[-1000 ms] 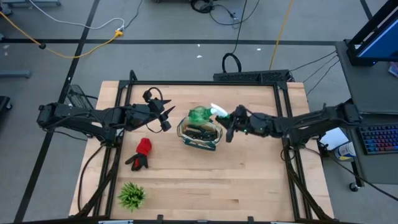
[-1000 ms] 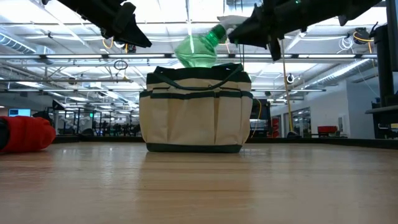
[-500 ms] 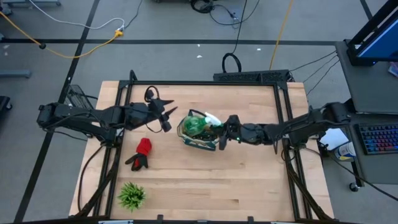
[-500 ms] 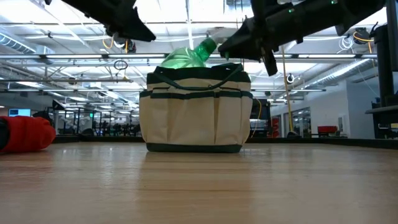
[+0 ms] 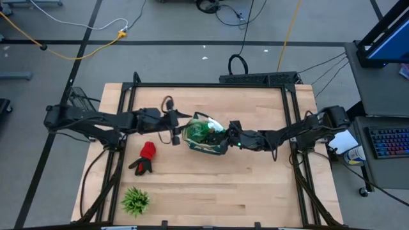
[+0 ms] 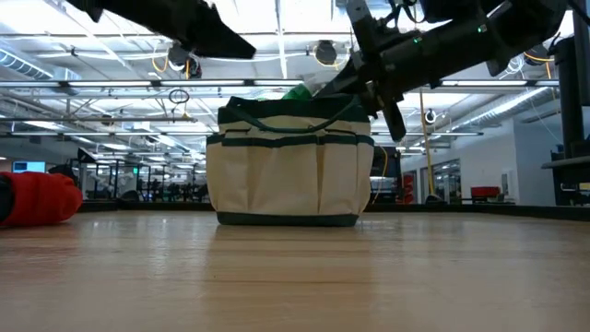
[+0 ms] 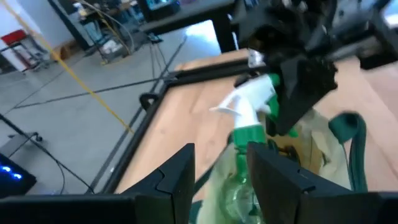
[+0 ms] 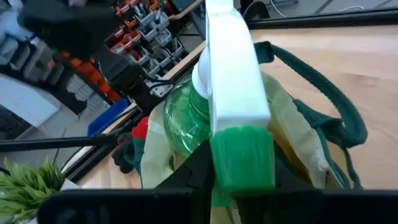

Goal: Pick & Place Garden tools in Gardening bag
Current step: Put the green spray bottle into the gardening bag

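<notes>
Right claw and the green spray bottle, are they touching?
Touching. The right wrist view shows the right claw clamped on the spray bottle head, over the gardening bag.

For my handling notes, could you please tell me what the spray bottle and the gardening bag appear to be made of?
Spray bottle: likely plastic; its green body is see-through and glossy, its head opaque white. The right gripper holds it in the bag.
Gardening bag: probably canvas; matte cream cloth with stitched pockets and dark green trim.

The right pincer (image 5: 228, 133) has lowered the spray bottle (image 5: 206, 130) into the gardening bag (image 5: 217, 147).
</notes>
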